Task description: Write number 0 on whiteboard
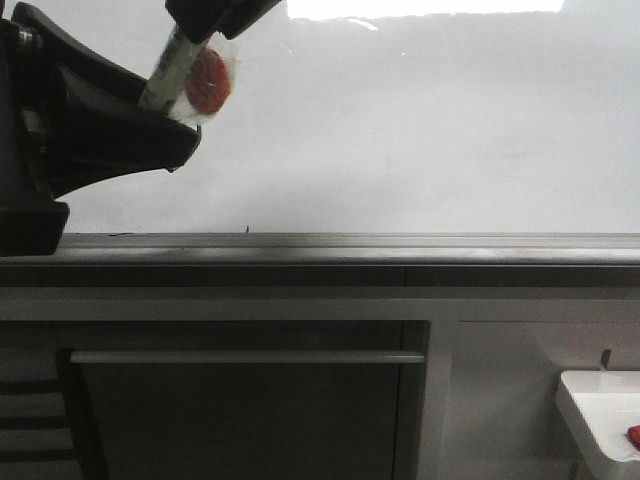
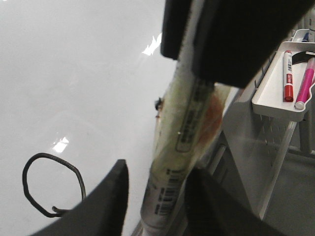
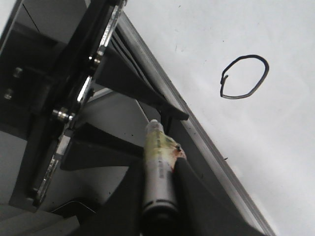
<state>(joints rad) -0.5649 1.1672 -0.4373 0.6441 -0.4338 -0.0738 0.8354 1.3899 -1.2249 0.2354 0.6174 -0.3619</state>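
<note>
Front view: the whiteboard point(image 1: 400, 130) fills the wall ahead, w/ its grey ledge point(image 1: 350, 243) running along the bottom. I can't spot the number 0 from here; the left gripper point(image 1: 175, 125) bulks dark over that side of the board and prob. hides it. The marker point(image 1: 170, 65) slants down into it from the right gripper point(image 1: 215, 15) at the top edge. A white tray point(image 1: 600, 420) sits low at the far right.

Left wrist view: the number 0 point(image 2: 51, 184) is there on the board, a closed black loop w/ a little tail, just beside one left finger. The left jaws stand spread either side of the marker's lower end, w/ a sliver of board showing btwn one finger and the barrel, so no pinch. Above, the right gripper's dark pads clamp the barrel. The tray holds a red pen point(image 2: 288, 76) and a pink one point(image 2: 305, 83).

Right wrist view: the right fingers point(image 3: 197, 206) pinch the marker, tip off the board and aimed toward the left jaws. The 0 sits well apart from the tip, above the ledge.

My read: the writing is done, since the loop is closed. What's left is prob. only handing over or stowing the marker.
</note>
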